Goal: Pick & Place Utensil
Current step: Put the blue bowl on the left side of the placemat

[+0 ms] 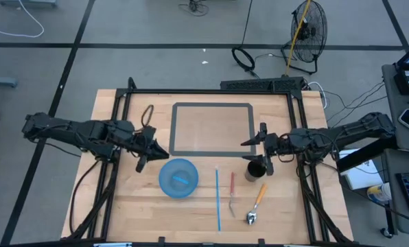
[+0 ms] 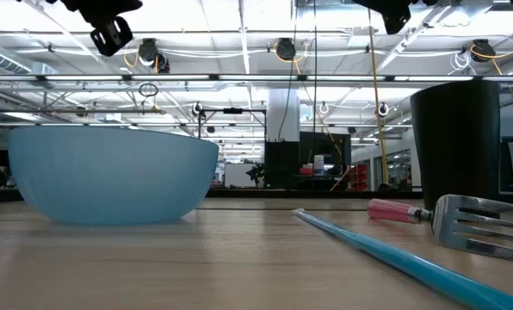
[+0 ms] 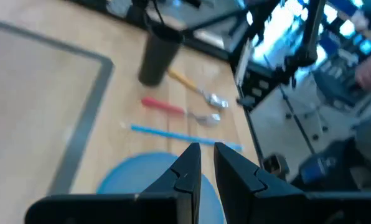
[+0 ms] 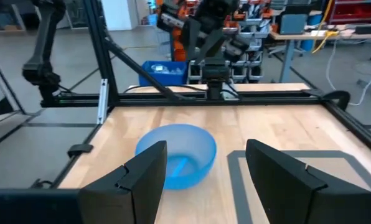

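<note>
Starting on the left: the left gripper (image 1: 144,156) hangs over the wooden table (image 1: 108,199), just up-left of the blue bowl (image 1: 178,178). In its wrist view the 2 fingers (image 3: 187,168) sit nearly together with only a thin slit between them, and nothing is in there. The bowl is right below the tips in that view.

Behind the bowl there's a grey taped rectangle (image 1: 212,129) marked out on the table, nothing on it that I can see.

Right of the bowl lie the utensils, all flat on the wood. First a long thin blue stick (image 1: 218,200), maybe a straw or chopstick, can't tell which. Just beside it is a fork with a red handle (image 1: 232,191); the low view shows its tines (image 2: 480,226) close to the camera. Further right is a spoon with an orange handle (image 1: 256,202), bowl end toward the front edge. None of them is touched by either arm.

A black cup (image 1: 255,169) stands upright between the fork and the spoon, a bit further back.

The right gripper (image 1: 265,146) hovers just above and behind that cup, fingers (image 4: 284,174) clearly wide apart and holding nothing.
</note>
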